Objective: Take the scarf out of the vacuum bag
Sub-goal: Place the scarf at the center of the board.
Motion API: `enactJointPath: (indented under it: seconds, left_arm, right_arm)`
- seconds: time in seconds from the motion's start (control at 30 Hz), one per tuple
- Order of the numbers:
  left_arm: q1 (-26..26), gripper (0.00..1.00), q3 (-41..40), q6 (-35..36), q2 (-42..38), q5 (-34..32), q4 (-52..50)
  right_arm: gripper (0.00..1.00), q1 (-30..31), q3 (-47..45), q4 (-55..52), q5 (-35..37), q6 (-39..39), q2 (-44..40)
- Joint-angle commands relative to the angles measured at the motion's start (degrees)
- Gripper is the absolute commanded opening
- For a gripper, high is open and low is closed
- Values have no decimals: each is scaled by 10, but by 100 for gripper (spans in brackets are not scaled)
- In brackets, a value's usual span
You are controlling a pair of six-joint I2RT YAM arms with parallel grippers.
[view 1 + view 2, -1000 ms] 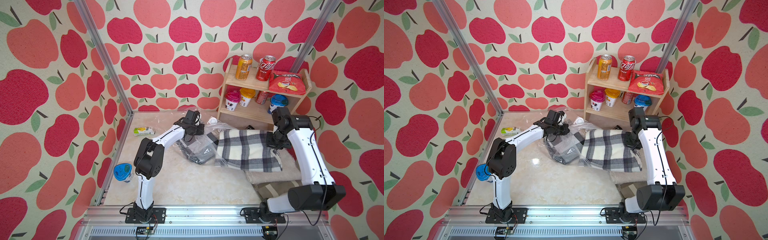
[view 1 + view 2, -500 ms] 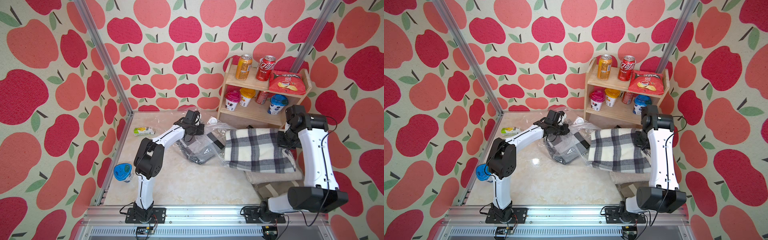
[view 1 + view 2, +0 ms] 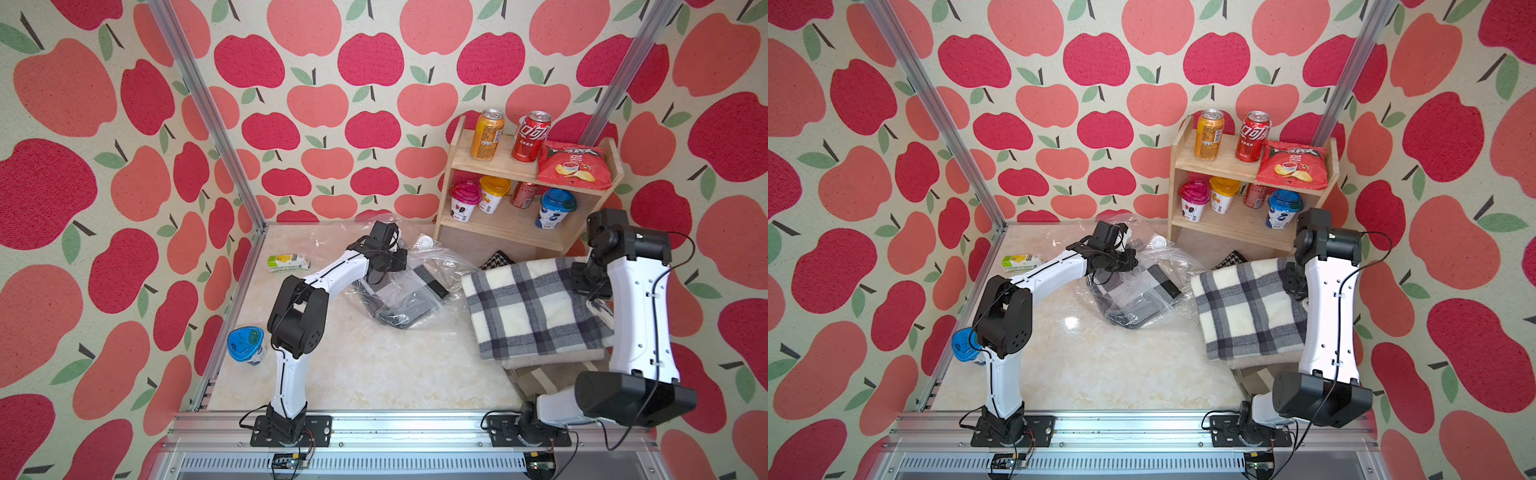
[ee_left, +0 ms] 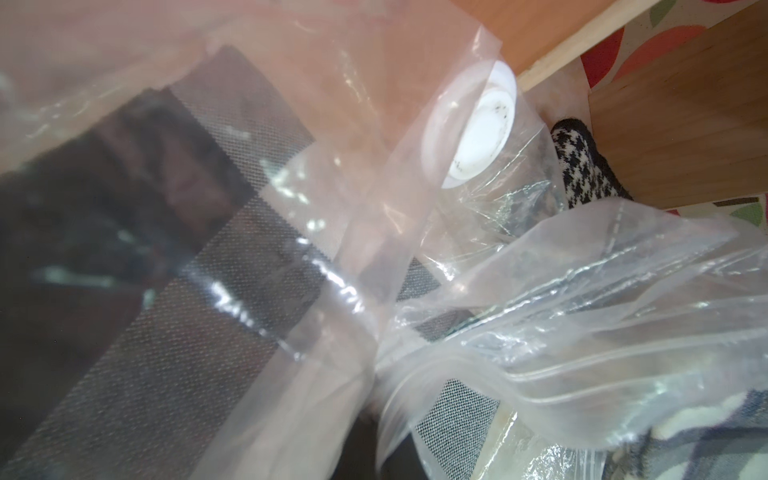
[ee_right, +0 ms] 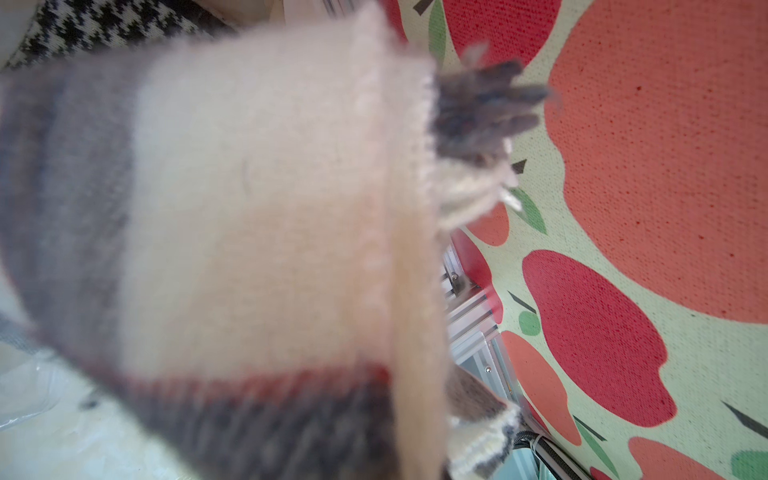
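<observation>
- Left gripper [image 3: 388, 266] is closed tight on the crinkled upper edge of the vacuum bag [image 3: 415, 291]. Its fingertips show at the bottom of the left wrist view.
- Right gripper [image 3: 581, 286] is closed, pinching the plaid scarf [image 3: 532, 307] at its right-hand edge. That edge is raised.
- Plaid scarf is out of the bag, just beside its mouth, lying on a beige cloth [image 3: 552, 359]. A striped cloth [image 3: 540, 382] pokes out below.
- One bag, one white valve cap [image 3: 424, 242], and one grey scarf [image 3: 399, 311] inside the bag.
- One houndstooth cloth [image 3: 498, 259] sits against the shelf [image 3: 498, 220].
- Shelf holds three cans: orange can [image 3: 487, 135], red can [image 3: 532, 137], and lower red can [image 3: 524, 194]. It also holds three cups and one chip bag [image 3: 575, 166].
- Elsewhere there is one blue cup [image 3: 246, 345] at the table [image 3: 374, 374] left edge, and one juice carton [image 3: 286, 262].
- Only the left wrist view shows specks on the valve cap [image 4: 478, 137].
- The right wrist view shows the scarf's fringe [image 5: 478, 124], blurred.
- Only the top views show both arms.
</observation>
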Motion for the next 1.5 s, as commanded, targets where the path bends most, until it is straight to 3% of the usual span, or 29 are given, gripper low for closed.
enactJointPath:
  seconds: [0.0,0.27,0.73,1.27,1.47]
  left_arm:
    - [7,0,-9,12,-17,-15,-16]
    - [8,0,-7,13,-12,-13,-16]
    - [6,0,-35,7,-44,-6,-8]
    - [-10,0,-62,40,-130,-26,-21]
    - [-9,0,-65,54,-154,-36,-24]
  right_arm:
    - [0,-19,34,6,28,-3,-3]
    - [0,-35,34,17,29,-11,-2]
    - [0,-118,-117,188,-14,-16,-22]
    - [1,-144,-233,308,-43,-2,29]
    - [15,-144,-234,306,-46,10,55]
